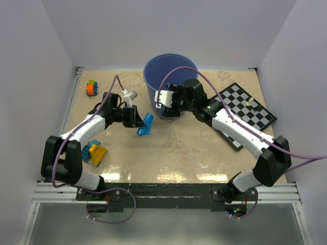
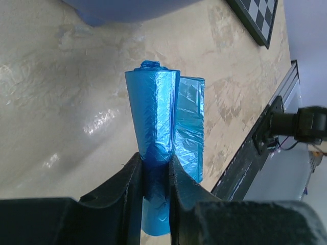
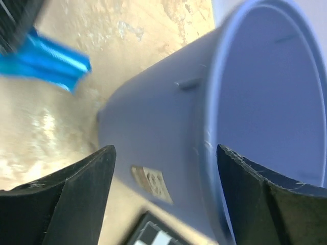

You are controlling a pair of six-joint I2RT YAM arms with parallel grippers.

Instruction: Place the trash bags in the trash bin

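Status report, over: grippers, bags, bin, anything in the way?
Left gripper shut on bags, short of bin, not yet in. Right gripper open at bin rim. Nothing seen between bags and bin.

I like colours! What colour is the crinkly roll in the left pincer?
Bright blue; the trash bags show best in the left wrist view.

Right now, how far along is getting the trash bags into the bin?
Done: the trash bags are lifted, pinched in the left end effector. In hand: the right end effector is moving, open and empty, in front of the trash bin, apparently to take the bags. Left: the bags are outside the bin; they must go over the rim and be released.
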